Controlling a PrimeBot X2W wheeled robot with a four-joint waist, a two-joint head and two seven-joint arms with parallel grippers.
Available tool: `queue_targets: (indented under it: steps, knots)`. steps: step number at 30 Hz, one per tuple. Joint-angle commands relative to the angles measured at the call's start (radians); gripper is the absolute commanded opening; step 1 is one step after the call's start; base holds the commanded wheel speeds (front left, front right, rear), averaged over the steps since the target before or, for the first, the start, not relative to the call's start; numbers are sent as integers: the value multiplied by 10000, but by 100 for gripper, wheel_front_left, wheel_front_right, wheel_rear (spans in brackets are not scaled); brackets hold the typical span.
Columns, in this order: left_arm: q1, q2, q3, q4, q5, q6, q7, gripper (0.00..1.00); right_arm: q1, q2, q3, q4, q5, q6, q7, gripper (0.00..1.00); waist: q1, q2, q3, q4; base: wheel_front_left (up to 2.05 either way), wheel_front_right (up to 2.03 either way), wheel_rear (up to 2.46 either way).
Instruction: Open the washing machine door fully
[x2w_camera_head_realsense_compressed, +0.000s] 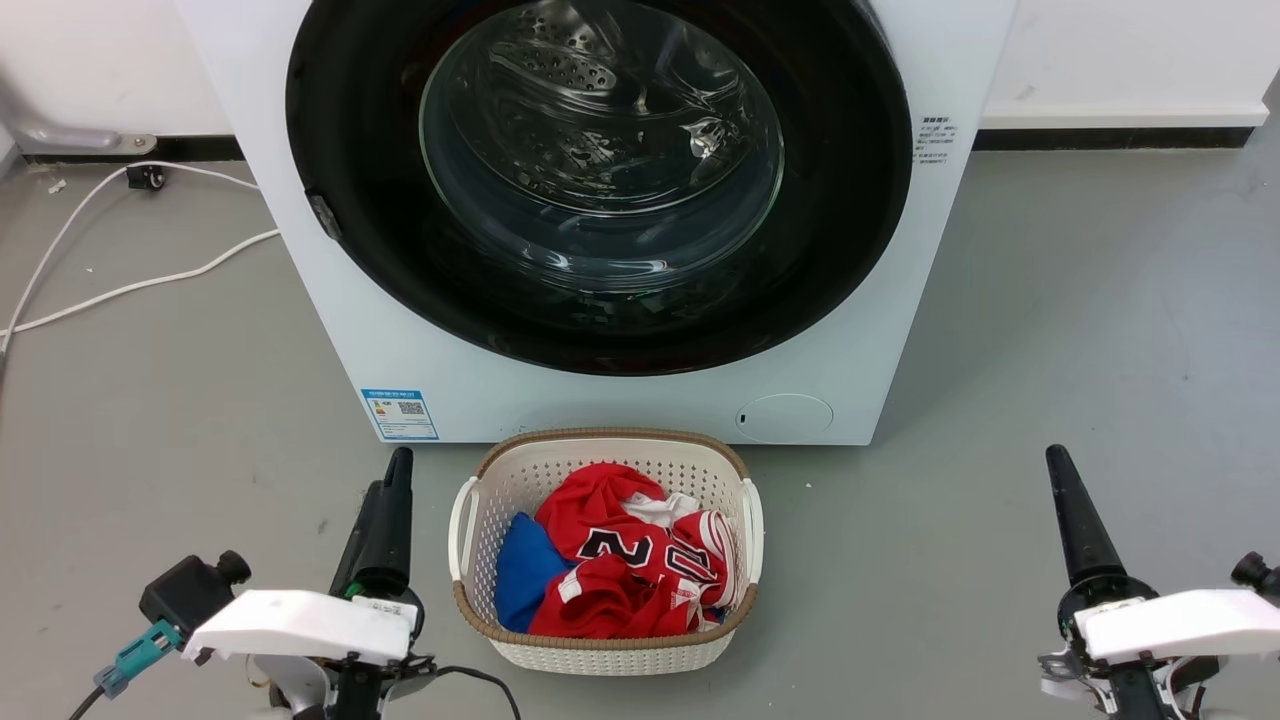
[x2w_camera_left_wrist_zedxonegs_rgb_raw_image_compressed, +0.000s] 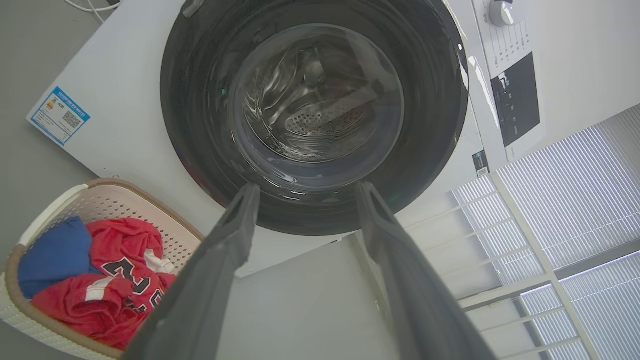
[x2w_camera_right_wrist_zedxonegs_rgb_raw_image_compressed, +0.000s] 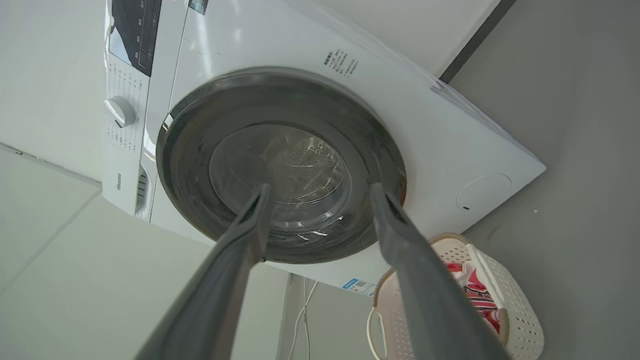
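Black glossy door (x2w_camera_head_realsense_compressed: 600, 180) shut flush on white machine (x2w_camera_head_realsense_compressed: 360, 330), behind basket (x2w_camera_head_realsense_compressed: 600, 655) | left gripper (x2w_camera_left_wrist_zedxonegs_rgb_raw_image_compressed: 305, 192) fingers apart, empty, well short of door | right gripper (x2w_camera_right_wrist_zedxonegs_rgb_raw_image_compressed: 320, 192) likewise spread, empty | grey tab (x2w_camera_head_realsense_compressed: 323, 215) on door's left rim, possibly the handle: hook there, swing wide, clear of basket.

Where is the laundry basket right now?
In the head view the laundry basket sits on the floor, centre, in front of the closed washing machine door.
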Motion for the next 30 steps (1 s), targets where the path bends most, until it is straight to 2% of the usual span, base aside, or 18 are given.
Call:
queue_targets:
  steps: [1, 24, 25, 30]
  knots:
    - [-268, 61, -77, -246, 563, -17, -120, 100, -59, -87, 59, -253, -565, 8, -117, 100, 0, -1, -3, 1, 0, 0, 0]
    - [-332, 395, -844, -170, 4285, 33, -846, 100, 306, -39, 311, -923, -4885, 14, -214, 100, 0, -1, -32, -23, 0, 0, 0]
    - [-348, 431, -944, -124, 4676, 75, -937, 100, 334, -63, 366, -996, -5320, 14, -176, 100, 0, -1, -35, -29, 0, 0, 0]
    - [-364, 433, -1048, -138, 5180, 119, -1070, 100, 412, -71, 389, -1134, -6002, 16, -208, 100, 0, -1, -40, -30, 0, 0, 0]
